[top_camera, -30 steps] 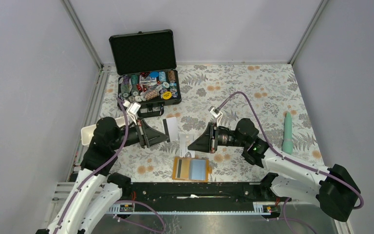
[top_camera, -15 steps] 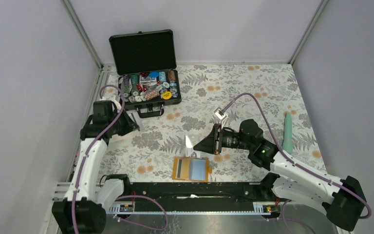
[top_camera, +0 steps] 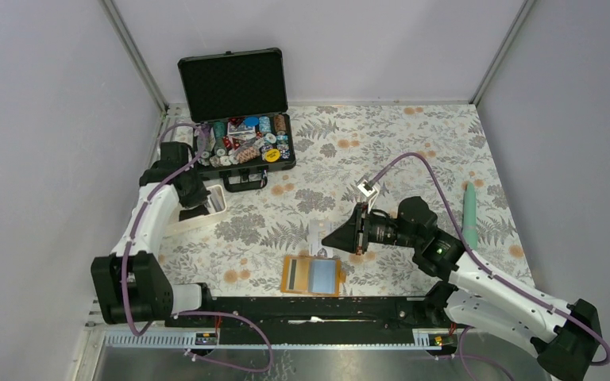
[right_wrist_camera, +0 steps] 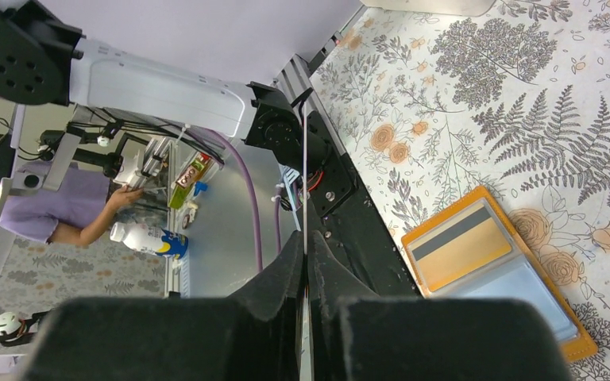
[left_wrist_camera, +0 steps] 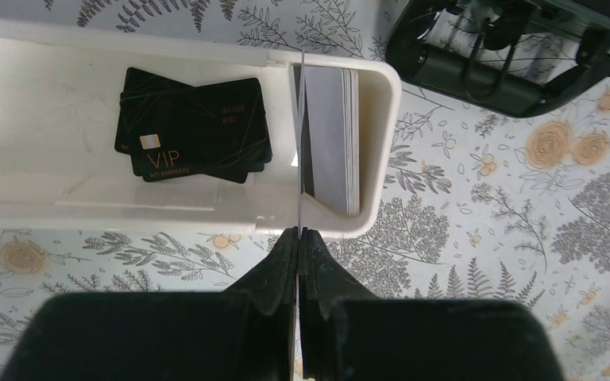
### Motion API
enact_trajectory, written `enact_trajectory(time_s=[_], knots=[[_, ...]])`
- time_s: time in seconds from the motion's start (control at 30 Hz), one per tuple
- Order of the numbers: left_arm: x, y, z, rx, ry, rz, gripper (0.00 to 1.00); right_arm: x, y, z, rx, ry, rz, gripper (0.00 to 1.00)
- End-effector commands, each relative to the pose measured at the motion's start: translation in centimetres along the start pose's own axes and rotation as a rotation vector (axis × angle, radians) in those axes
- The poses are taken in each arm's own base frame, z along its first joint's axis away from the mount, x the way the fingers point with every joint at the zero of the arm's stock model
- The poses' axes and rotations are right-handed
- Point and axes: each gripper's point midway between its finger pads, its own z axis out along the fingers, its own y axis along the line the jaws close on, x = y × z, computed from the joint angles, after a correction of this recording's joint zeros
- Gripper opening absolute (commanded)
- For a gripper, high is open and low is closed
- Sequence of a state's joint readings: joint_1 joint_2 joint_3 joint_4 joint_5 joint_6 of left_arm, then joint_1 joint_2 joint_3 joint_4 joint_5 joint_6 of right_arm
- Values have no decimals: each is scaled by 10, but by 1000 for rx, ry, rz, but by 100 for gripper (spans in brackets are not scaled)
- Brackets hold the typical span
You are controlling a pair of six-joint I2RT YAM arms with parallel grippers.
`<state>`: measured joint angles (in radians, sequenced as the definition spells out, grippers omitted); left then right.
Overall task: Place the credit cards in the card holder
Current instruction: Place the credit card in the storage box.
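Right gripper (right_wrist_camera: pixel 306 242) is clamped on a thin pale plastic card (top_camera: pixel 314 235), held on edge beyond the open orange leather card holder (top_camera: pixel 313 275), set to slide into a sleeve. Left gripper (left_wrist_camera: pixel 298 236), over the white rectangular tray (left_wrist_camera: pixel 381 95), seems pinched on a second card (left_wrist_camera: pixel 298 143), though only a sliver shows.

The flat table cloth (top_camera: pixel 413 151) is white, with grey fern leaves and orange roses. The small folding leather-like card holder (top_camera: pixel 313 275) is orange-tan, its clear plastic sleeves pale blue — one holds a tan card with a grey stripe (right_wrist_camera: pixel 461 255). In the white rectangular plastic tray (left_wrist_camera: pixel 48 71), the flat plastic credit cards (left_wrist_camera: pixel 194 123) are black with gold lettering; the other stack of cards (left_wrist_camera: pixel 335 139) is pale grey. The open hard case (top_camera: pixel 234 83) is black, its round chips (top_camera: pixel 246 147) many-coloured.
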<state>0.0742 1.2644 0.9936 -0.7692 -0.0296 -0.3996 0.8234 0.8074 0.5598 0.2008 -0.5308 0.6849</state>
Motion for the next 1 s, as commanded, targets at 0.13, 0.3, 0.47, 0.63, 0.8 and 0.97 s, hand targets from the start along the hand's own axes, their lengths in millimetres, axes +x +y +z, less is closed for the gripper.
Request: enact_trajectory(time_s=[0.13, 0.3, 0.47, 0.63, 0.8, 0.97], knots=[[-20, -8, 25, -1, 5, 9, 0, -9, 3, -5, 7, -39, -36, 0], [-18, -7, 38, -12, 40, 22, 0, -10, 2, -4, 11, -39, -32, 0], [-13, -18, 45, 50, 78, 36, 12, -8, 1, -3, 14, -30, -25, 0], [-12, -20, 48, 58, 94, 53, 26, -6, -2, -3, 19, -27, -16, 0], [-18, -19, 44, 54, 58, 61, 39, -6, -1, -3, 20, -29, -11, 0], [-31, -24, 24, 83, -40, 75, 55, -6, -3, -4, 34, -30, -10, 0]])
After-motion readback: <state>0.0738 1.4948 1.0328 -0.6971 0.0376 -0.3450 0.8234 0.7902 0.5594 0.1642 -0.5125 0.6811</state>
